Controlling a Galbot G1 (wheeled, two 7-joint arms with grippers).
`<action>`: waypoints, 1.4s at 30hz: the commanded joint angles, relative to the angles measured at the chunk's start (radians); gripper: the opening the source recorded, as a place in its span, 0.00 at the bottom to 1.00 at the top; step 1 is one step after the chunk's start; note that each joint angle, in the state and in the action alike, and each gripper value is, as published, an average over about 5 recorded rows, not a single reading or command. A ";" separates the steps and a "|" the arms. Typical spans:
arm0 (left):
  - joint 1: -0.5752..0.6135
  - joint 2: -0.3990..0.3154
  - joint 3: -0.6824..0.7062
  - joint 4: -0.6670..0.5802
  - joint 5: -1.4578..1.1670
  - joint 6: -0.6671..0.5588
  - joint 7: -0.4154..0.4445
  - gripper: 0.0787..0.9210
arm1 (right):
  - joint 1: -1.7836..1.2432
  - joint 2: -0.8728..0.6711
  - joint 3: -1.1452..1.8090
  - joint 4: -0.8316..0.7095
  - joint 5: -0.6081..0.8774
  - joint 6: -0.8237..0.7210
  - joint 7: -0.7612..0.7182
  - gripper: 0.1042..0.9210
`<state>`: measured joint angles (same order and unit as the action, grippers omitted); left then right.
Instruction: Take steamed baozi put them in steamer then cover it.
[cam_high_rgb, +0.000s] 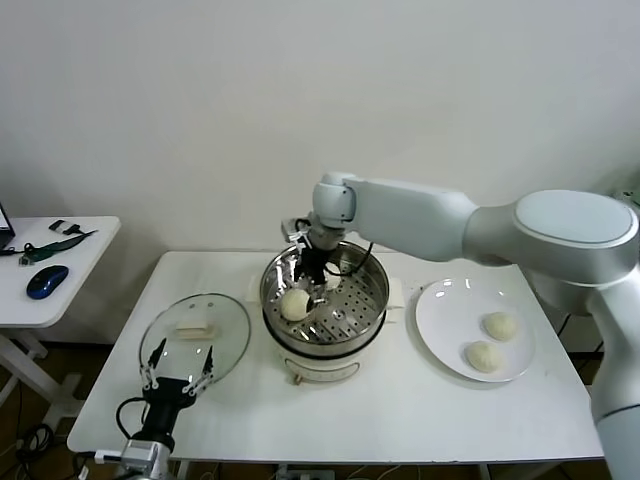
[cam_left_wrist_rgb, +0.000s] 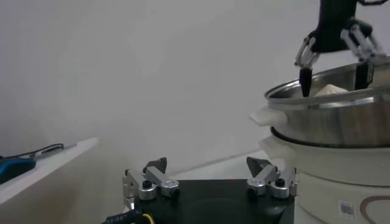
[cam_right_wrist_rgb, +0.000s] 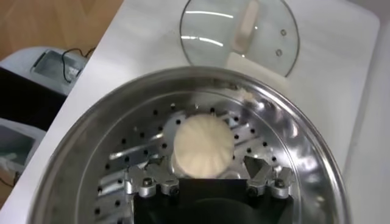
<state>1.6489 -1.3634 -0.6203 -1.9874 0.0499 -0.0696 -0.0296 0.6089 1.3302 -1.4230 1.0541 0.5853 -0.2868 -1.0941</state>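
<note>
The steamer (cam_high_rgb: 352, 322) stands mid-table, its perforated tray showing. My right gripper (cam_high_rgb: 312, 272) is open and hangs inside it, just above a baozi (cam_high_rgb: 295, 304). In the right wrist view the open fingers (cam_right_wrist_rgb: 262, 173) stand either side of that bun (cam_right_wrist_rgb: 203, 145), which rests on the tray (cam_right_wrist_rgb: 122, 164). A second pale shape (cam_high_rgb: 331, 283), partly hidden by the gripper, seems to be another bun. Two baozi (cam_high_rgb: 499, 325) (cam_high_rgb: 483, 356) lie on the white plate (cam_high_rgb: 440, 310). The glass cover (cam_high_rgb: 195, 335) lies flat at the left. My left gripper (cam_high_rgb: 180, 383) is parked open near the front left edge.
A side table (cam_high_rgb: 60, 270) at the far left holds a blue mouse (cam_high_rgb: 47, 281) and small tools. The left wrist view shows the steamer's side (cam_left_wrist_rgb: 341, 115), the right gripper (cam_left_wrist_rgb: 334, 76) above it, and my open left gripper (cam_left_wrist_rgb: 207, 164).
</note>
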 joint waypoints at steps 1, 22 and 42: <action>0.000 0.000 -0.002 -0.002 -0.003 0.003 -0.001 0.88 | 0.178 -0.254 -0.045 0.186 -0.011 0.037 -0.032 0.88; 0.024 0.002 -0.031 -0.011 -0.003 0.003 0.000 0.88 | -0.227 -0.775 0.135 0.342 -0.407 0.029 -0.043 0.88; 0.040 -0.010 -0.039 -0.007 0.013 0.005 -0.003 0.88 | -0.555 -0.717 0.410 0.126 -0.615 0.101 -0.058 0.88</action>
<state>1.6860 -1.3717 -0.6577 -1.9955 0.0604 -0.0649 -0.0316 0.1863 0.6276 -1.1141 1.2540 0.0744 -0.2068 -1.1481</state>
